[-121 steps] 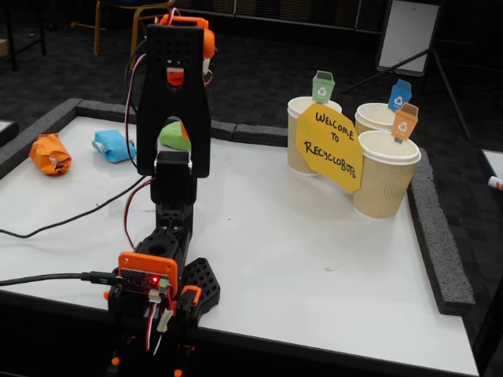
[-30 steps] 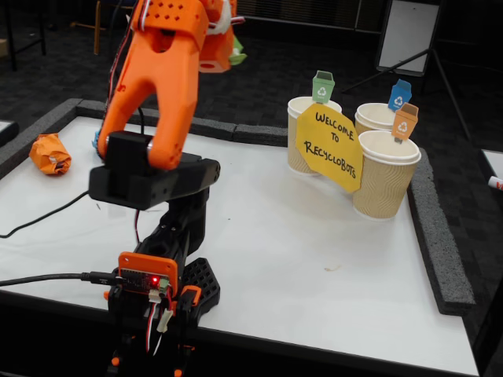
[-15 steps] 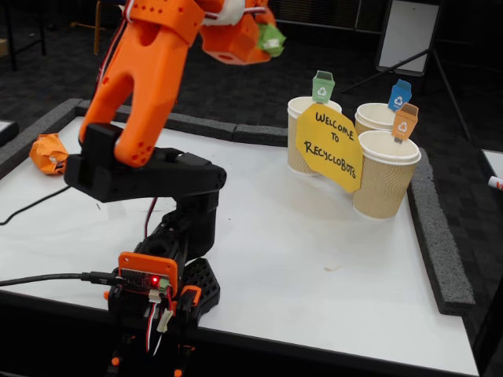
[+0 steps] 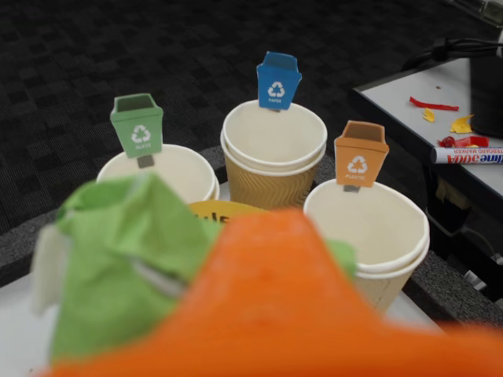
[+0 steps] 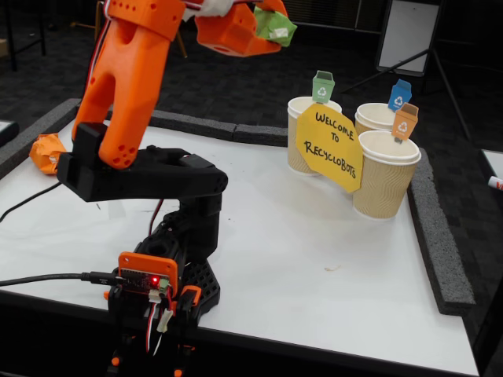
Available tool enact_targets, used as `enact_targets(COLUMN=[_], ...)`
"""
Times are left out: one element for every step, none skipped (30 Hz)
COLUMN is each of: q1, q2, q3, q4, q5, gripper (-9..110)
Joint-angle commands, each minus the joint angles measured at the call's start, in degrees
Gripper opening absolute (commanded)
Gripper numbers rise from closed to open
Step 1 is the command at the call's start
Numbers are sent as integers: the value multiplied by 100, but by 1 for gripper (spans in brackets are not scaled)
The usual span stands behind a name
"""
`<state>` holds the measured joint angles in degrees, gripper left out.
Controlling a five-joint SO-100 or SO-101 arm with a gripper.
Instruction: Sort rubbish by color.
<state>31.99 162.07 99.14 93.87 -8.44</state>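
Green wad (image 5: 275,25) pinched in the gripper (image 5: 267,27), held high.
Three paper cups (image 4: 273,161) stand empty in the wrist view; the orange wad (image 5: 45,151) is partly hidden behind the arm.

The fixed view stands raised above the counter's (image 5: 314,259) near edge, just behind the arm's base (image 5: 161,294), facing across toward the three paper cups (image 5: 385,184). The wrist view rides the end effector (image 4: 157,275) — close above and angled down at the same cups (image 4: 275,161), the part both views share.
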Motion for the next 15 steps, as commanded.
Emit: enact_targets(q1=[158,158,158,158,158,158,158,158,158,167,167,167,167,167,167], q2=[-35,-35,-35,-35,-35,-35,-35,-35,-44,-53,-62,-70,-88,-105,-149], q3=[-501,-501,-501,-501,-501,-501,-492,-466,-448,-404,-352,-290,-220,-149,-79], q4=[44,62,70,79,88,97,105,105,105,70,26,-35,-105,-185,-264], q5=[-132,-132,-132,-132,-132,-132,-132,-132,-132,-132,-132,-132,-132,-132,-132], gripper=[0,0,0,0,0,0,0,0,0,0,0,0,0,0,0])
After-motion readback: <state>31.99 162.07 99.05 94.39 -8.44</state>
